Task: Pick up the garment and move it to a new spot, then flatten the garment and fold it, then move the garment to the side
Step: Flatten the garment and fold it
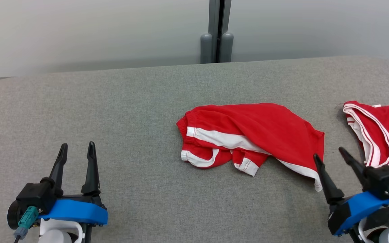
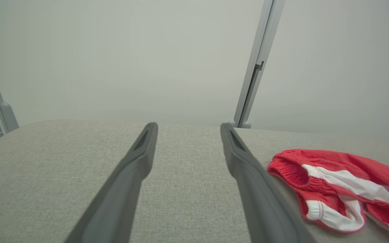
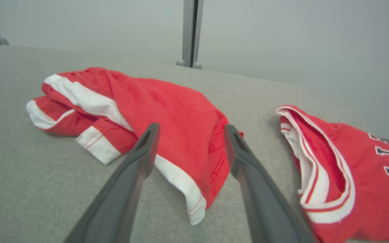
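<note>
While the left gripper (image 1: 77, 144) and right gripper (image 1: 328, 152) both stand spread and empty, the red shorts (image 1: 248, 131) lie crumpled right of centre on the grey fabric surface (image 1: 113, 108), a red jersey (image 1: 388, 135) farther right; a pale wall (image 1: 79, 30) rises at the far side.

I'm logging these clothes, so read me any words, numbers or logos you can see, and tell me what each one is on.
Red jersey: dark block lettering outlined in white, cut off at the picture's edge, unreadable.
Red shorts: no lettering visible.
</note>
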Robot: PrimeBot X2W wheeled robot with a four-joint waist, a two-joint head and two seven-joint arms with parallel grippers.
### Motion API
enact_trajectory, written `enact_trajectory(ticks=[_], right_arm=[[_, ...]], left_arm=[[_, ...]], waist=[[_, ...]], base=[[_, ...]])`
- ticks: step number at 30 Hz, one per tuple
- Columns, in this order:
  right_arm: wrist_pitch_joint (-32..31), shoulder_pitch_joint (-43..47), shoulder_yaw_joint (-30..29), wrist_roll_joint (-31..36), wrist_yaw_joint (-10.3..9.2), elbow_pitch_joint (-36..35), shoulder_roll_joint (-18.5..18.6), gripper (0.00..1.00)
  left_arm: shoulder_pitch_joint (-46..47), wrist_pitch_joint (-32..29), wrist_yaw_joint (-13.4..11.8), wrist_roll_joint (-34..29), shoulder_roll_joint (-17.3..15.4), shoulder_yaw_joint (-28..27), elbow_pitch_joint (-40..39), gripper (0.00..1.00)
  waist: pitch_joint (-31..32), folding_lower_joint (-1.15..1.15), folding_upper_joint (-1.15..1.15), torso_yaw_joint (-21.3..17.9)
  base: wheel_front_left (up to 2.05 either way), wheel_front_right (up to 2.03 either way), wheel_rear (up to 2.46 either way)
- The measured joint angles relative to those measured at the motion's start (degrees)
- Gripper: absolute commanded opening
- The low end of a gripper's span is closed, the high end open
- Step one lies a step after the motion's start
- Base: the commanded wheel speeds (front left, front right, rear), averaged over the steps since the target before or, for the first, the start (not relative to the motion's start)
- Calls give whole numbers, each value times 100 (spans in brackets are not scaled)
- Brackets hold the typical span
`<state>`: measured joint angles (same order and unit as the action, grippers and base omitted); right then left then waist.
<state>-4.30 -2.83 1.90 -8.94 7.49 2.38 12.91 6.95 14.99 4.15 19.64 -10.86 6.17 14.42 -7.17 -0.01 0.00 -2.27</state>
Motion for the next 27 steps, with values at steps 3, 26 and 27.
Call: enact_trajectory(ticks=[3,26,27], right_arm=[[224,112,-204,24,0,-420,-179,100],[793,34,-510,52,0,-119,-692,100],[798,-3,-488,56,-1,-100,-691,100]], left_arm=[[-58,0,-7,-1,2,-3,7,100],[532,-1033,265,276,479,1036,468,100],[684,-1224,274,322,516,1131,552,100]], waist=[[82,0,0,6],[20,1,0,5],[-13,1,0,-13]], base=[[0,0,0],[0,0,0],[0,0,0]])
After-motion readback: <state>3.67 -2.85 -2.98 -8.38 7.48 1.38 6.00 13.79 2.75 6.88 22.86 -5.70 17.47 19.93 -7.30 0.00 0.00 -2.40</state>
